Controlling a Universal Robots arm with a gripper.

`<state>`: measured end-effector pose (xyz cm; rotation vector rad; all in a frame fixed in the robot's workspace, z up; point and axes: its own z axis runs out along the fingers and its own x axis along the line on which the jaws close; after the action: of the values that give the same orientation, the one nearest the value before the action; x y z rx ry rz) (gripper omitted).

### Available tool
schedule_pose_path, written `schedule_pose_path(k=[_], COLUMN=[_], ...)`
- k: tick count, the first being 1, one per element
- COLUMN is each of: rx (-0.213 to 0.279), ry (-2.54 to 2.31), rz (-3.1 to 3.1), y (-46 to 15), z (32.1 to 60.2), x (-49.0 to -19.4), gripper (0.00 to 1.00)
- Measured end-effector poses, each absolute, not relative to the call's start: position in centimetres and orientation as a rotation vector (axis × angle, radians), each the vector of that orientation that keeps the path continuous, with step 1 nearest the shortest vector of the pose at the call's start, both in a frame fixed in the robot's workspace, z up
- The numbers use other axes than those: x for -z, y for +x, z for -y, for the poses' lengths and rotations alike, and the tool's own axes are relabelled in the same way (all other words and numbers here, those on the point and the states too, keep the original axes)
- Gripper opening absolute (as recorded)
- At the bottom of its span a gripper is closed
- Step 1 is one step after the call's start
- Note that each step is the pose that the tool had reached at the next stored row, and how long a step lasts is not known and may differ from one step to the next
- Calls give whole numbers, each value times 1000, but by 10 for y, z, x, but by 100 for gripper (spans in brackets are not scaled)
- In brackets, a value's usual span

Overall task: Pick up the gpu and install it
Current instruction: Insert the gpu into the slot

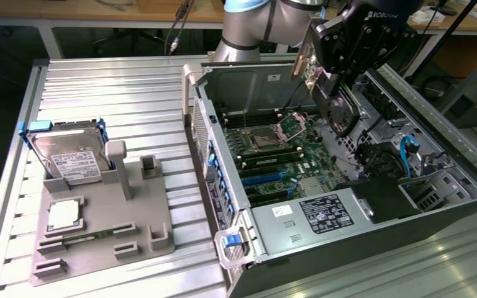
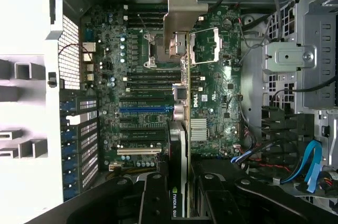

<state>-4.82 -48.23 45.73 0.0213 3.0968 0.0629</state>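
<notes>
The gpu (image 1: 339, 110) hangs edge-down over the open computer case (image 1: 222, 186), its black round fan facing the exterior view's front left and its silver end bracket (image 1: 305, 65) toward the back of the case. My gripper (image 1: 344, 77) is shut on the card's upper edge. In the wrist view the gpu (image 2: 182, 123) runs edge-on away from my gripper (image 2: 180, 184), with the silver bracket (image 2: 182, 10) at its far end, above the motherboard (image 2: 142, 81). The card sits clear above the board's expansion slots (image 2: 145, 110).
A grey holder (image 1: 106, 217) on the ribbed table carries a silver hard drive (image 1: 71, 155), a processor chip (image 1: 63, 214) and a narrow green memory stick (image 1: 89, 236). Inside the case are the power supply (image 1: 325, 214), blue cables (image 1: 406, 155) and drive bays (image 2: 306, 76).
</notes>
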Motion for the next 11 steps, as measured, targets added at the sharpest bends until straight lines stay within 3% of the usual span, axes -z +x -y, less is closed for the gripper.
schedule_pose_path(k=[11], rx=[-65], ry=[-66], rz=[-3097], y=[-48], z=[482], x=[-457], gripper=[27])
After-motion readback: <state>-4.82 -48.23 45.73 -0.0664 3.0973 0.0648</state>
